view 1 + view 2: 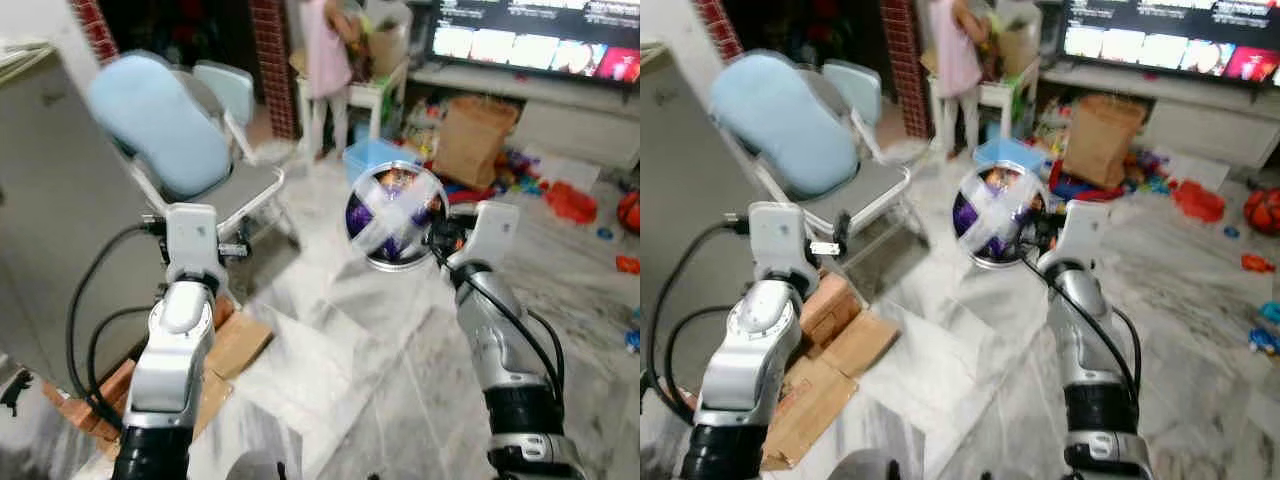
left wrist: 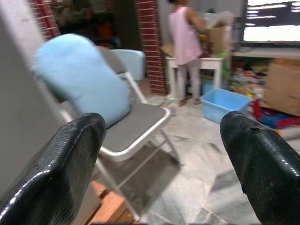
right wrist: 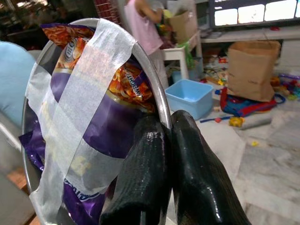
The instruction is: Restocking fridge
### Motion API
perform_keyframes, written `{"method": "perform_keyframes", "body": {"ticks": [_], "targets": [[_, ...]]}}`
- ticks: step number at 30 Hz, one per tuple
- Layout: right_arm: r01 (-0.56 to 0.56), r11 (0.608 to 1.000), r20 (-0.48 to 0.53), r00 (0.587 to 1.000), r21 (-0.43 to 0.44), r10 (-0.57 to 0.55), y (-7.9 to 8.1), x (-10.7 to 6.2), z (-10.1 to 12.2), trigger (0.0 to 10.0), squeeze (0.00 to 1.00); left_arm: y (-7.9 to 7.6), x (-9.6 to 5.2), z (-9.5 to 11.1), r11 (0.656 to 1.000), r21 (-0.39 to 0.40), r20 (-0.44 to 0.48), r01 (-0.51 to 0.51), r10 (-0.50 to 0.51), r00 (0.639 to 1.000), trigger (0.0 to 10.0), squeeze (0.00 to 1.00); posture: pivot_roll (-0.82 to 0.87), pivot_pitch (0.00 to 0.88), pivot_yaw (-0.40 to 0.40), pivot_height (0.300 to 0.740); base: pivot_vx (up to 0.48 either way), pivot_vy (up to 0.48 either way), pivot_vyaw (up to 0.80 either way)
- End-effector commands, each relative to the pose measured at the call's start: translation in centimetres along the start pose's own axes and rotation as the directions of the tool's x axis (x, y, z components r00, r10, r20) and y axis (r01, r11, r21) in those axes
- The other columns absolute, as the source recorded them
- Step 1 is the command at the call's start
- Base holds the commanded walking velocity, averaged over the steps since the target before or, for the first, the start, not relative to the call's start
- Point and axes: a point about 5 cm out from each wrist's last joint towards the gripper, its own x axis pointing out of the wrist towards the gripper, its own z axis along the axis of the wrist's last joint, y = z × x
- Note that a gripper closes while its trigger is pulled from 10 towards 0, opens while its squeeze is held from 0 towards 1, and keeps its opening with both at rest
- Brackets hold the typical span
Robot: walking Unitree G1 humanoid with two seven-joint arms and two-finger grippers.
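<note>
Living-room floor (image 1: 380, 350) underfoot; right pincer (image 3: 169, 123) clamped on taped snack bowl (image 1: 396, 215), left pincer (image 2: 161, 136) wide open, empty; stocking not done.

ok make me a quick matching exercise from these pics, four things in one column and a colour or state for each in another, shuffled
Things:
1. left gripper
2. right gripper
3. cushion on the folding chair
4. paper bag

States or colours:
A. brown, standing on the floor by toys
B. open, holding nothing
C. pale blue
D. shut on the rim of the taped metal bowl

Pairs: 1-B, 2-D, 3-C, 4-A
</note>
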Motion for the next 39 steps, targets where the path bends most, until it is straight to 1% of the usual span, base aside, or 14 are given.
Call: {"method": "perform_keyframes", "body": {"ticks": [1,6,9,11,13,15,16,21,26,27,28,29,33,39], "targets": [[-0.040,0.999,0.052,0.998,0.006,0.039,1.1,0.4,1.3,10.0,0.00,0.9,0.1,0.0,1.000,0.013,-0.001,-0.023,0.023,1.000,10.0,0.00,0.00,0.000,0.031,0.740,0.000,0.480,0.00],[-0.037,0.999,0.038,0.999,-0.027,0.038,0.9,0.4,1.2,10.0,0.00,1.6,0.3,0.5,0.998,-0.017,0.007,-0.060,0.061,0.998,10.0,0.00,0.01,0.000,0.025,0.740,0.000,0.480,0.00],[-0.005,0.990,0.041,0.999,-0.140,0.010,0.8,0.6,1.0,10.0,0.00,1.8,-0.2,0.4,0.997,-0.036,0.000,-0.061,0.061,0.998,10.0,0.00,0.02,0.000,0.020,0.740,0.000,0.480,0.00],[-0.006,0.990,0.049,0.999,-0.139,0.013,0.9,0.7,1.0,10.0,0.00,1.7,-0.3,0.3,0.998,-0.050,-0.009,-0.045,0.045,0.999,10.0,0.00,0.03,0.000,0.021,0.740,0.000,0.480,0.00],[0.009,0.989,0.071,0.997,-0.144,0.002,0.9,1.0,1.1,10.0,0.00,1.7,-0.8,0.3,1.000,-0.015,0.002,-0.016,0.016,1.000,10.0,0.00,0.05,0.000,0.025,0.740,0.000,0.480,0.00],[-0.016,0.993,0.049,0.999,-0.116,0.022,1.1,1.1,1.0,10.0,0.00,1.7,-0.9,0.3,1.000,-0.012,0.001,0.017,-0.017,1.000,10.0,0.00,0.05,0.000,0.026,0.740,0.000,0.480,0.00],[-0.071,0.995,0.058,0.995,-0.071,0.075,1.3,1.1,1.1,10.0,0.00,1.5,-0.9,0.4,0.999,-0.009,0.003,0.053,-0.053,0.999,10.0,0.00,0.05,0.000,0.026,0.740,0.000,0.480,0.00],[-0.031,0.999,0.056,0.998,-0.009,0.031,0.7,1.1,0.8,10.0,0.00,1.2,-0.4,0.2,0.996,-0.003,0.012,0.091,-0.091,0.996,10.0,0.00,0.04,0.000,0.044,0.740,0.000,0.480,0.00],[0.032,0.999,0.036,0.999,-0.041,-0.031,0.0,1.1,0.3,10.0,0.00,0.5,-0.1,-0.4,0.993,-0.034,-0.012,0.113,-0.114,0.993,10.0,0.00,0.05,0.000,0.036,0.740,0.000,0.480,0.00],[0.035,0.995,0.031,0.999,-0.088,-0.032,0.1,1.0,0.2,10.0,0.00,0.1,-0.4,-0.3,0.989,-0.048,-0.011,0.141,-0.142,0.990,10.0,0.00,0.05,0.000,0.020,0.740,0.000,0.480,0.00],[0.023,0.996,0.027,0.999,-0.081,-0.021,0.2,0.9,0.2,10.0,0.00,0.0,-0.5,-0.3,0.988,-0.053,-0.009,0.148,-0.149,0.989,10.0,0.00,0.05,0.000,0.016,0.740,0.000,0.480,0.00],[0.002,1.000,0.020,1.000,-0.024,-0.002,0.4,0.7,0.2,10.0,0.00,-0.1,-0.6,-0.4,0.986,-0.057,-0.012,0.154,-0.155,0.988,10.0,0.00,0.05,0.000,0.003,0.740,0.000,0.480,0.00],[0.018,0.996,0.022,1.000,-0.091,-0.016,0.3,0.7,0.0,10.0,0.00,-0.1,-0.8,-0.7,0.988,-0.052,-0.006,0.148,-0.148,0.989,10.0,0.00,0.05,0.000,-0.028,0.740,0.000,0.480,0.00],[-0.027,0.995,0.002,1.000,-0.095,0.027,0.9,0.6,-0.5,10.0,0.00,0.5,-1.9,-1.5,0.994,-0.058,-0.005,0.097,-0.098,0.995,10.0,0.00,0.07,0.000,-0.042,0.740,0.000,0.480,0.00]]}}
